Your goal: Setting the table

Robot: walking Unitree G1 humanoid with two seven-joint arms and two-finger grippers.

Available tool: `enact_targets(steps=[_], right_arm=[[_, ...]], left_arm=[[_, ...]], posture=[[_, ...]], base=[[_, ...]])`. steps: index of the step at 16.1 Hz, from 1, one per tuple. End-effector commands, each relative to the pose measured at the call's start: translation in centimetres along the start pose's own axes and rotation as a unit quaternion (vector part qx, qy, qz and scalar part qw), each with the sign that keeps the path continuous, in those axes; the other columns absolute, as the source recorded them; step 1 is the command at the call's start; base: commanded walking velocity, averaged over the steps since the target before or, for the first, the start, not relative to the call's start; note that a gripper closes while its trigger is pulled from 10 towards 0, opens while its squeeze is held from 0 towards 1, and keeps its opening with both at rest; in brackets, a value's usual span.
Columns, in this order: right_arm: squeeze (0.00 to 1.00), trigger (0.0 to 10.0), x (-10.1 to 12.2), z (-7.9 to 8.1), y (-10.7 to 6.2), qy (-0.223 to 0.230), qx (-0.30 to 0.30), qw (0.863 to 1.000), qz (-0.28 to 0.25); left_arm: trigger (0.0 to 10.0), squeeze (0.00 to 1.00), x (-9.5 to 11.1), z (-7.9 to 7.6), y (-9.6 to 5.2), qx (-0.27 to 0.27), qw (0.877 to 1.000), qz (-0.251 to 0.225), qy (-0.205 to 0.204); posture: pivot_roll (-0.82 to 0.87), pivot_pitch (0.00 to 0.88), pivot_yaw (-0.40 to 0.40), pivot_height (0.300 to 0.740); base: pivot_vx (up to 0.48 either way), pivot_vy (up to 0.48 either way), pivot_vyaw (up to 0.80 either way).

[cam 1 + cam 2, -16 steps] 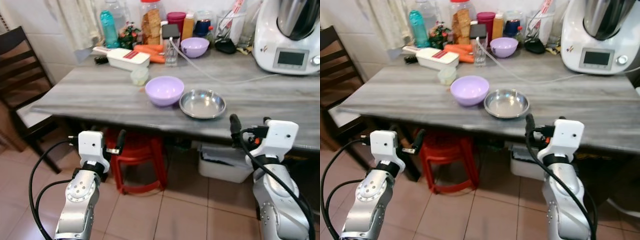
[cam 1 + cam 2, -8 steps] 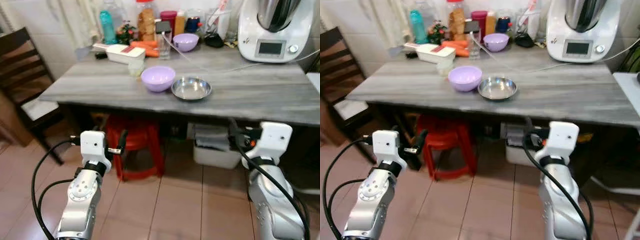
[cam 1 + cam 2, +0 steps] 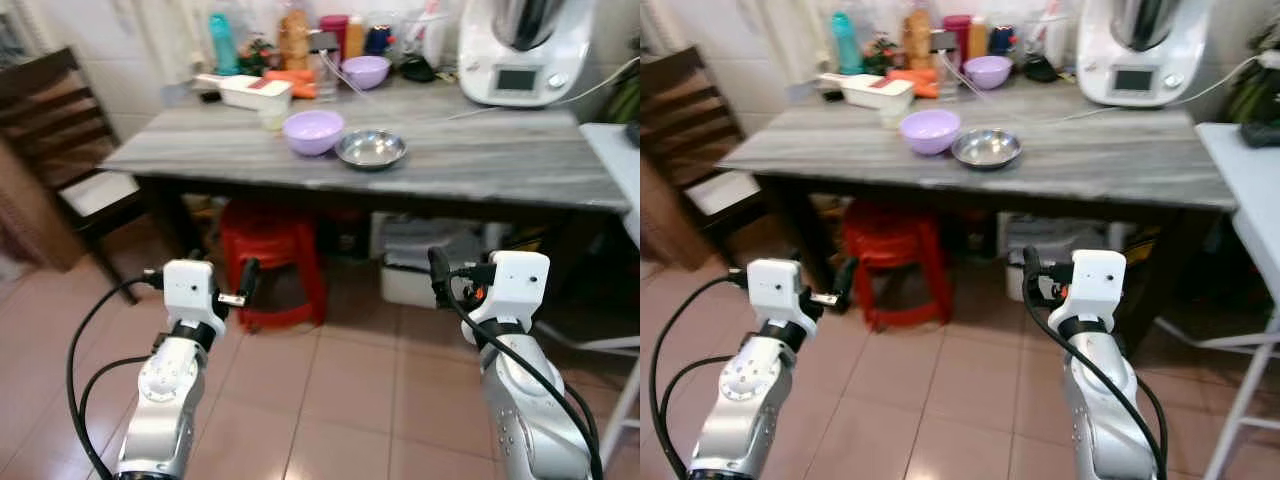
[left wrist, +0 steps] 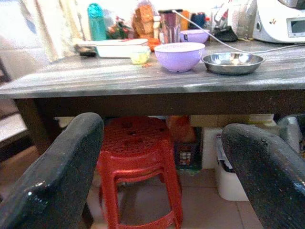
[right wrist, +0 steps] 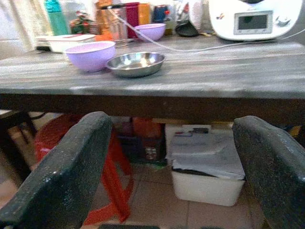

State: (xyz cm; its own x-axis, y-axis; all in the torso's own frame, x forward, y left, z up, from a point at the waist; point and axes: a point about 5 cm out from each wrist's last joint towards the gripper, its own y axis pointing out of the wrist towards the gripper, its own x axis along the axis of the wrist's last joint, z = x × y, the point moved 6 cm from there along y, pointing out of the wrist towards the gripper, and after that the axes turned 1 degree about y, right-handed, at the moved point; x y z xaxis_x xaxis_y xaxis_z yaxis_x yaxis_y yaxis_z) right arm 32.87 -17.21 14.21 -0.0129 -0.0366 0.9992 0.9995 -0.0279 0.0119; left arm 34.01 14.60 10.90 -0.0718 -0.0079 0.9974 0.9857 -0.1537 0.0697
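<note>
Both hands point(image 4: 162, 176) point(image 5: 171, 176) gape empty before the table point(image 3: 480, 165); far clutter point(image 3: 300, 40) blurs.

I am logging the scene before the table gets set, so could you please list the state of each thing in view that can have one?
left gripper: fingers open, empty, before the table.
right gripper: fingers open, empty, before the table.
purple bowl: upright on the table, looks empty.
steel dish: upright, empty, beside the purple bowl.
small purple bowl: upright at the table's back.
red stool: standing under the table.
</note>
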Motion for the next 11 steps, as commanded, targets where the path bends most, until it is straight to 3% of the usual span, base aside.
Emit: enact_targets(steps=[1, 5, 9, 11], right_arm=[[0.0, 10.0, -0.18, -0.24, -0.09, 0.003, -0.004, 1.0, 0.002], [0.0, 10.0, -0.45, -0.18, 0.01, 0.011, -0.002, 1.0, 0.006], [0.0, 10.0, -0.44, -0.33, 0.22, 0.007, -0.001, 1.0, 0.007], [0.0, 10.0, -0.41, -0.35, 0.24, 0.006, -0.001, 1.0, 0.007]], left_arm=[[10.0, 0.0, 0.42, -0.36, 0.19, -0.01, 1.0, -0.009, -0.004], [10.0, 0.0, 0.63, -0.82, 0.44, -0.022, 1.0, -0.012, 0.004], [10.0, 0.0, 0.57, -0.98, 0.48, -0.027, 1.0, -0.012, -0.003], [10.0, 0.0, 0.52, -1.04, 0.42, -0.029, 1.0, -0.011, -0.004]], posture=[[-0.15, 0.026, 0.078, 0.74], [-0.15, 0.022, 0.082, 0.74], [-0.15, 0.022, 0.077, 0.74], [-0.15, 0.025, 0.076, 0.74]], base=[[0.0, 0.0, 0.0], [0.0, -0.06, 0.0], [0.0, -0.352, -0.49], [0.0, -0.388, 0.0]])
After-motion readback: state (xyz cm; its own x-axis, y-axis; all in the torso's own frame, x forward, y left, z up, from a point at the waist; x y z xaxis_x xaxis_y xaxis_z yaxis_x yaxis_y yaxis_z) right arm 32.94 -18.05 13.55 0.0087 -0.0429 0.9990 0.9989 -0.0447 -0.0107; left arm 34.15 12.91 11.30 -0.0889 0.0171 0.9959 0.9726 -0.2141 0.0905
